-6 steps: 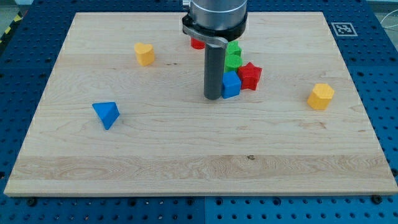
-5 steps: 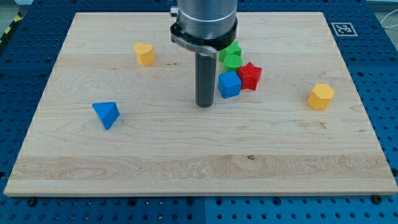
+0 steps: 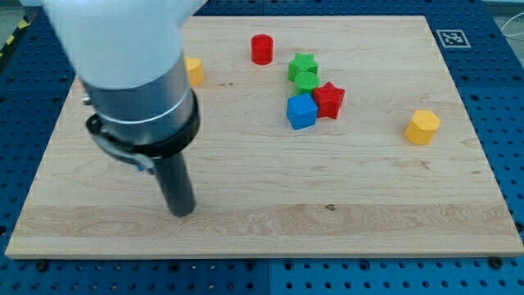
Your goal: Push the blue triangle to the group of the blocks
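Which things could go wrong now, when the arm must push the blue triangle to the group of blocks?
1. The arm hides the blue triangle, so I cannot tell how my tip stands relative to it; a push could glance off.
2. A strong push could scatter the blue cube, red star and green star.

Wooden worktop (image 3: 344, 229), pale grain, sits on blue perforated base (image 3: 508, 123). Black-and-white marker tag (image 3: 451, 37) at worktop's top-right corner. Yellow hexagonal block (image 3: 422, 127) alone near view's right edge, well apart from other blocks. Second yellow block (image 3: 194, 70) toward view's top left, only partly visible, shape unclear. Yellow-black striped tape (image 3: 16, 33) at view's top-left corner, on base beyond worktop. Small dark knot (image 3: 331, 206) in wood toward view's bottom, right of centre.
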`<state>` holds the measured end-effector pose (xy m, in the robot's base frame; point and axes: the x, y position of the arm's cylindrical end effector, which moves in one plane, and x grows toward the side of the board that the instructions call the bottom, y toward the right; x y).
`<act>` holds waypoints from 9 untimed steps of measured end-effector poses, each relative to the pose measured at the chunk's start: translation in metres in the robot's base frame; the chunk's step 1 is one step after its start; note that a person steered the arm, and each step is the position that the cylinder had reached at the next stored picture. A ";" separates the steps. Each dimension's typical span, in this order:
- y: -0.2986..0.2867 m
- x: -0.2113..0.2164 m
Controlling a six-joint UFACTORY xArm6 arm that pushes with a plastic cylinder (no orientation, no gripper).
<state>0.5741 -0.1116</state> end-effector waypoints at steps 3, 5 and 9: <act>-0.057 -0.006; -0.091 -0.038; -0.062 -0.075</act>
<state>0.4989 -0.1734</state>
